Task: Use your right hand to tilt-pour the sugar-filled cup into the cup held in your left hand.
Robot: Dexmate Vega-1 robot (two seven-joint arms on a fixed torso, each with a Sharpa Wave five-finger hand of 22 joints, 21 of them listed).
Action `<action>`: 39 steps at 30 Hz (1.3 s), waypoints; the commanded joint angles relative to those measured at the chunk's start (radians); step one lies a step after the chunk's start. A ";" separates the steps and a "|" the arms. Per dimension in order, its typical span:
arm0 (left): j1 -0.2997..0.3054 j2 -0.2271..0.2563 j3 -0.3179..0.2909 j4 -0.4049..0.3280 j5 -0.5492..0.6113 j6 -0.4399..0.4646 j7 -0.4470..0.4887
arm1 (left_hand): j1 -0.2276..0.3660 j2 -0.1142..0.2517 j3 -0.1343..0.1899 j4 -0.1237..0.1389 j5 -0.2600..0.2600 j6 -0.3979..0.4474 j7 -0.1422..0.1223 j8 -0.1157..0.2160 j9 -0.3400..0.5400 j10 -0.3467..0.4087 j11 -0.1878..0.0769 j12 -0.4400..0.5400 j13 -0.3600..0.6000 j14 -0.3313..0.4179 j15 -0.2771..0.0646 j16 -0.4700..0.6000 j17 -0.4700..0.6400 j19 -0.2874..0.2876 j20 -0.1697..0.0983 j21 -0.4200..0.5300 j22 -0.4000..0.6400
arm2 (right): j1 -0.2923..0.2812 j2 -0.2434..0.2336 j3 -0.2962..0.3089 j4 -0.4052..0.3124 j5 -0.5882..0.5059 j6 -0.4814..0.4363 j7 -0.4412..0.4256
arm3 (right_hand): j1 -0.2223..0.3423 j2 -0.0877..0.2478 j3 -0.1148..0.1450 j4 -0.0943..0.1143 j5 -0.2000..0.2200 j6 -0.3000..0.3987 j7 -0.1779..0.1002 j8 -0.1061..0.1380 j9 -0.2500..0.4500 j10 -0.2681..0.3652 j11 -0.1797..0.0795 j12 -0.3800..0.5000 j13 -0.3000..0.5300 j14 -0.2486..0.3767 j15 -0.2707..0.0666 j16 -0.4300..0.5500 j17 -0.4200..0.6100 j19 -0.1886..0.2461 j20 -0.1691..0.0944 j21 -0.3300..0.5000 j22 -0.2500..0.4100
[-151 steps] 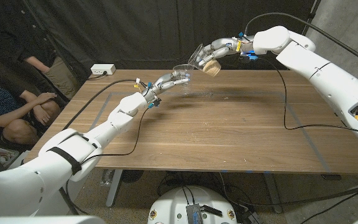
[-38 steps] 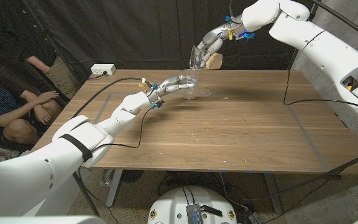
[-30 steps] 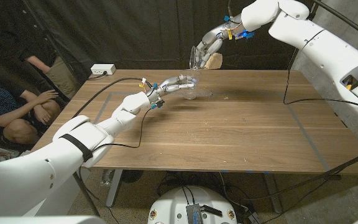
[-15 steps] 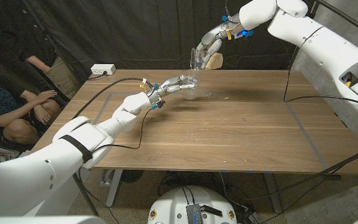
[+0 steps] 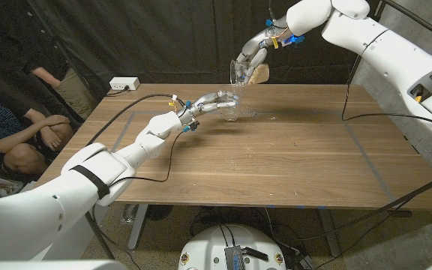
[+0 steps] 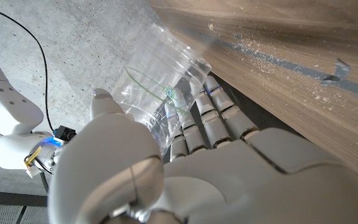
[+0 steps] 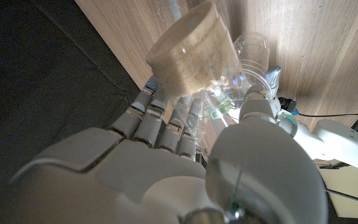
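While both hands are up over the far part of the wooden surface (image 5: 276, 157), this is what shows:

Right hand (image 5: 252, 51): high above the far edge, fingers wrapped round the sugar-filled cup (image 5: 241, 71); cup tilted steeply, mouth down toward the left.
Sugar: in right wrist view a tan plug (image 7: 191, 48) sits at the cup's closed end. If it flows, cannot tell.
Left hand (image 5: 210, 100): lower, well above the surface, fingers and thumb clamped on the clear empty cup (image 5: 229, 100); cup is just under the tilted one.
Left wrist view: hand (image 6: 166, 168) holds the crinkled clear cup (image 6: 160, 93); its mouth is cut by fingers, inside hard to read.
Spill: fine white grains (image 6: 260, 46) on the surface near the tape line.
Cups touching or apart: cannot tell, both transparent and v. small in head view.
Bkgd: persons (image 5: 21, 112) sit at left, partly cut off by the picture edge.
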 commanded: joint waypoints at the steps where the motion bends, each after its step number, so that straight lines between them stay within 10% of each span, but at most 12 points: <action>1: 0.010 0.011 -0.001 -0.031 0.003 0.014 0.000 | 0.005 0.005 -0.006 -0.001 -0.002 0.005 0.000 0.005 0.000 0.005 -0.007 0.004 0.004 0.008 -0.119 -0.002 0.002 -0.002 -0.021 0.009 0.004 | 0.015 0.007 -0.012 0.009 -0.040 0.042 0.001 | 0.006 0.009 0.025 0.015 0.003 0.028 -0.016 0.005 0.002 0.011 -0.001 0.006 0.003 0.013 -0.164 0.000 0.003 -0.008 -0.032 -0.003 0.000; 39: -0.003 -0.011 0.008 -0.004 0.008 0.023 -0.003 | 0.008 0.009 -0.011 0.000 -0.004 0.004 0.001 0.008 -0.002 0.004 -0.006 0.007 0.000 0.009 -0.118 -0.003 0.005 -0.004 -0.022 0.013 0.004 | 0.064 0.029 -0.041 0.042 -0.112 0.128 0.034 | 0.019 0.007 0.031 0.010 0.004 0.049 -0.017 0.007 0.002 0.027 -0.006 0.005 0.002 0.026 -0.165 0.002 0.015 -0.012 -0.031 -0.010 -0.001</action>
